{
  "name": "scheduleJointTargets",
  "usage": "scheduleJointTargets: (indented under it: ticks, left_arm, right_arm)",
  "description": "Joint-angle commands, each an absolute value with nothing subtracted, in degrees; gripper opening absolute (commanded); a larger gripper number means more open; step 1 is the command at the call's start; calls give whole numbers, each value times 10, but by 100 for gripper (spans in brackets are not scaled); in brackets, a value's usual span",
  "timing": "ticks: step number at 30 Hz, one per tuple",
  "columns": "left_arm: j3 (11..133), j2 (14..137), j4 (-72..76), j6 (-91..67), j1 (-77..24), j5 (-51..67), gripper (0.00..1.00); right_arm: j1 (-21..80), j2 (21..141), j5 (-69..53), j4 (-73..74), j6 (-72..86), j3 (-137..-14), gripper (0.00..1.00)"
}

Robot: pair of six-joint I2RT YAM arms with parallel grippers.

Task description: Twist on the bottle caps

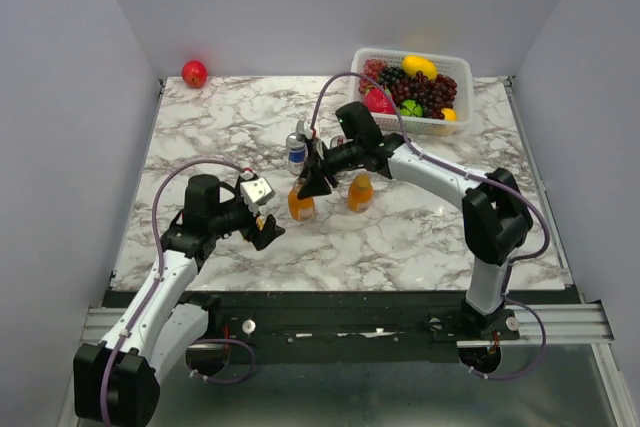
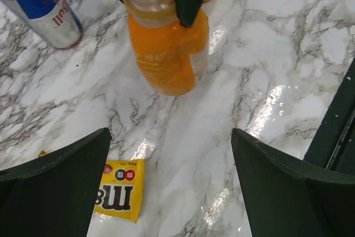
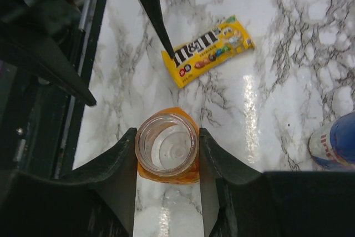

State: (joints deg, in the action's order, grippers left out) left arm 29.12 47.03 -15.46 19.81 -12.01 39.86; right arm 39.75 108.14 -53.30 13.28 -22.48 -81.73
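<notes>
Right wrist view shows my right pincer (image 3: 166, 135) clamped on the neck of the uncapped orange bottle (image 3: 167, 176) standing on the desk (image 3: 288, 65), left pincer (image 2: 171, 137) spread empty nearby; I judge it needs holding upright and steady, with a cap seated square before turning.

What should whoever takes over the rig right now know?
Left gripper: open, empty, well above the table, facing the near bottle.
Right gripper: shut on the near bottle, which stands upright and uncapped.
Second bottle: upright just beside it; its top is too small to judge.
Done: nothing confirmed capped.
Left: no loose cap shows in any view; locate them, then screw them on.
</notes>
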Motion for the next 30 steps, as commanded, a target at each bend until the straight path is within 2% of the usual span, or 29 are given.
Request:
scheduleJointTargets:
  ticks: [1, 7, 15, 18, 19, 24, 25, 26, 27, 30]
  left_arm:
    - [287, 481, -77, 181, -127, 474, 99]
    - [294, 522, 19, 120, -138, 475, 99]
    - [312, 566, 63, 66, -186, 504, 99]
    - [316, 577, 69, 48, -194, 517, 92]
    - [315, 583, 77, 44, -194, 521, 85]
    - [323, 595, 76, 37, -194, 527, 67]
    - [322, 596, 78, 37, -194, 526, 63]
    - [323, 596, 78, 38, -194, 527, 61]
    - [324, 597, 75, 43, -194, 528, 59]
    - [332, 594, 48, 73, -194, 528, 54]
  right_arm:
    - [397, 1028, -578, 115, -113, -851, 17]
    - [405, 1015, -586, 81, -75, -837, 14]
    - [425, 1011, -588, 63, -57, -837, 14]
    - [428, 1008, -584, 61, -55, -835, 14]
    - [428, 1006, -584, 61, -56, -833, 14]
    - [428, 998, -577, 66, -58, -821, 15]
    - [428, 997, -575, 68, -59, -819, 17]
    - [428, 993, -572, 73, -58, -817, 25]
    - [428, 990, -562, 83, -61, -822, 53]
    - [413, 944, -486, 154, -110, -836, 100]
